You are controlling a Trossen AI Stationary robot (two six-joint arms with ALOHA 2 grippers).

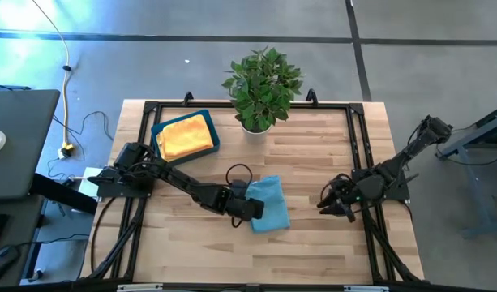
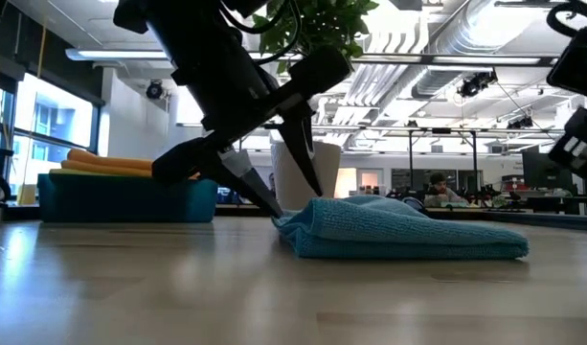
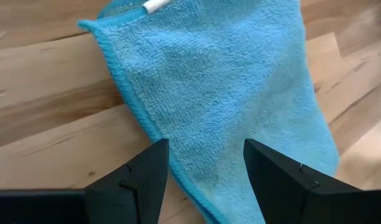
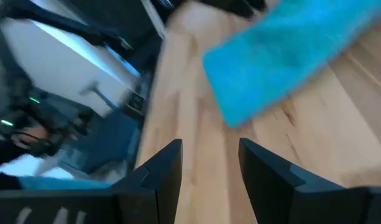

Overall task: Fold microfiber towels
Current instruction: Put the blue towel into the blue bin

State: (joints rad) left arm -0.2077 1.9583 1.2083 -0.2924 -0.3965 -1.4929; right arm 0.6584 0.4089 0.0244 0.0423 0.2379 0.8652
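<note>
A teal-blue microfiber towel (image 1: 272, 203) lies folded on the wooden table near its middle, its white tag (image 3: 154, 5) at one corner. My left gripper (image 1: 252, 209) slants down at the towel's left end, open. In the low view one fingertip (image 2: 274, 213) is down at the towel's left edge and the other (image 2: 315, 192) is above its top. In the left wrist view the towel (image 3: 221, 74) runs between the two fingers. My right gripper (image 1: 333, 203) hangs open and empty near the table's right edge, away from the towel (image 4: 289, 56). My left gripper comes at the towel's left edge (image 2: 291, 222) slanting down from the table's left, one finger on either side of that edge. I cannot tell whether the fingertips touch the cloth. The towel lies flat on the table.
A blue tray (image 1: 214, 134) with yellow and orange towels (image 1: 186, 136) stands at the far left of the table. A potted plant (image 1: 260, 81) stands at the far middle. A black cable loop (image 1: 236, 173) sticks up from my left arm's wrist. Bare wood shows between the towel and my right gripper.
</note>
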